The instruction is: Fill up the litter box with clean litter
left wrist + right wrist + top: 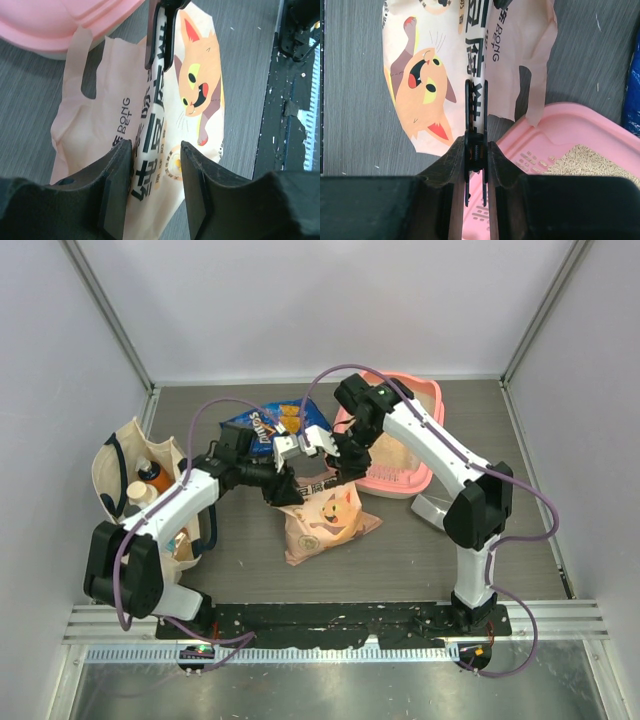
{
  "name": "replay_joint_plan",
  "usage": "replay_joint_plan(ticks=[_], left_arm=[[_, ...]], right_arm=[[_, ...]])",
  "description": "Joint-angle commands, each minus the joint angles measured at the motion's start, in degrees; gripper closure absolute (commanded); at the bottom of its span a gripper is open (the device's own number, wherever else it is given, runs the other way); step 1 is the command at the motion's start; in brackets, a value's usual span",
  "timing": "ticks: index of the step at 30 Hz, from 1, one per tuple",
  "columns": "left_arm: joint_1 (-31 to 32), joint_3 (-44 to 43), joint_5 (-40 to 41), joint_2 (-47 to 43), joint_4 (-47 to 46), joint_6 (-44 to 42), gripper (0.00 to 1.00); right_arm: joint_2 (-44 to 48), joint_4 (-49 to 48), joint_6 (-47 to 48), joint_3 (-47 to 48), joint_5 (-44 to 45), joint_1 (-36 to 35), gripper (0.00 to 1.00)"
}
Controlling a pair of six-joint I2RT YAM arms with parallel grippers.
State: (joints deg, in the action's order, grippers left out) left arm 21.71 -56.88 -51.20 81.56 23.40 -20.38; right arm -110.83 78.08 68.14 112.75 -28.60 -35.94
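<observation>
The pink litter box (432, 390) stands at the back right and holds a layer of pale beige clean litter (395, 455), which also shows in the right wrist view (585, 157). The pinkish-beige cat-printed litter bag (330, 515) is held up by its top in front of the box. A black clip (475, 100) sits on the bag's folded top, and my right gripper (475, 142) is shut on it. My left gripper (156, 145) hovers open just over the bag (100, 125), fingers apart with the print showing between them. The clip (159, 35) stands beyond it, near the box's rim (60, 20).
A blue Doritos bag (262, 422) lies behind the left gripper, beside the box. A cream tote bag (140, 480) holding bottles stands at the left. A grey-white object (435, 508) rests by the box's near right corner. A metal rail runs along the near edge.
</observation>
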Motion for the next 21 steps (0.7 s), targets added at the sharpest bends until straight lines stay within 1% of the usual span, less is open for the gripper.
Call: replay_joint_plan(ticks=[1, 4, 6, 7, 11, 13, 15, 17, 18, 19, 21], left_arm=[[-0.79, 0.98, 3.12, -3.33, 1.2, 2.01, 0.53], [-1.93, 2.82, 3.74, -5.18, 1.91, 2.36, 0.51], [-2.03, 5.19, 4.96, -8.16, 1.22, 2.89, 0.49], [-2.2, 6.07, 5.93, -9.48, -0.01, 3.24, 0.44], [-2.2, 10.91, 9.36, -15.98, -5.98, 7.01, 0.36], [-2.2, 12.5, 12.77, -17.04, -8.97, 11.05, 0.35], [-2.2, 12.33, 16.2, -17.57, -9.42, 15.17, 0.34], [-2.12, 12.5, 19.19, -18.62, -9.6, 16.51, 0.35], [-2.12, 12.93, 19.99, -20.8, -10.12, 17.04, 0.35], [-2.2, 13.63, 20.96, -21.96, -12.3, 18.26, 0.34], [-2.12, 14.87, 22.54, -24.16, -13.37, 18.36, 0.34]], right_arm=[[-1.15, 8.14, 0.15, 2.47, -0.75, -1.94, 0.98], [-1.5, 8.22, -0.11, 3.09, -1.28, -2.2, 0.98], [-1.59, 8.14, -0.29, 3.53, -1.72, -2.29, 0.98], [-1.59, 8.14, -0.29, 3.62, -1.9, -2.29, 0.98], [-1.5, 8.22, -0.81, 3.79, -2.69, -2.29, 0.98], [-1.5, 8.22, -1.43, 3.88, -3.04, -2.29, 0.98], [-1.5, 8.22, -1.6, 3.62, -3.22, -2.29, 0.98], [-1.85, 8.22, -1.69, 3.62, -3.74, -2.29, 0.98], [-2.02, 8.22, -1.78, 3.62, -4.0, -2.29, 0.98], [-2.2, 8.22, -2.13, 3.79, -4.36, -2.38, 0.98], [-2.99, 8.22, -2.4, 4.32, -4.36, -2.55, 0.98]])
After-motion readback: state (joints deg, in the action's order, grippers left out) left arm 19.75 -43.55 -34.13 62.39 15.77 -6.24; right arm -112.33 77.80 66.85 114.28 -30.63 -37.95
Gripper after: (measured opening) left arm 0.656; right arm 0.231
